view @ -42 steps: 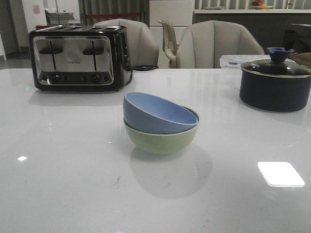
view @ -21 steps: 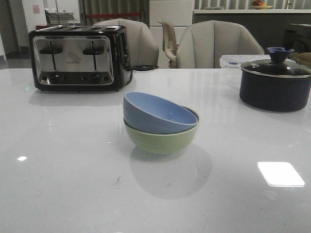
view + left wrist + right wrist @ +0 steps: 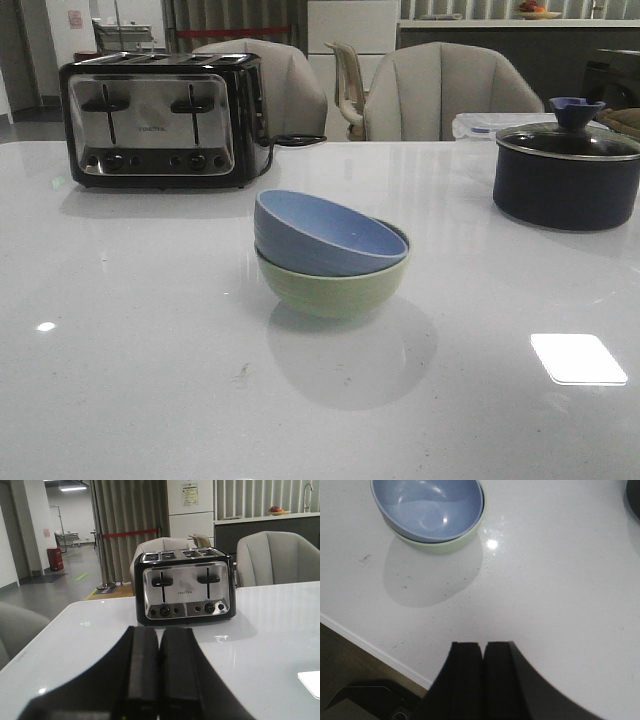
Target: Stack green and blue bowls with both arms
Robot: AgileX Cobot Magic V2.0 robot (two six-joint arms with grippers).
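Your stack is already made: the blue bowl (image 3: 325,235) sits nested in the green bowl (image 3: 335,285) mid-bench, tilted so its far-left rim rides higher than the green rim. Neither arm shows in the front view. Your right gripper (image 3: 483,680) hangs back over the near bench (image 3: 150,380) edge with its fingers pressed together and empty, the bowls well ahead of it; your left gripper (image 3: 158,675) is likewise closed on nothing and faces the toaster (image 3: 160,120), so the right arm looks the nearer one. The dark pot (image 3: 565,170) stands far right, well clear. If you want the tilt corrected, nothing blocks the way.
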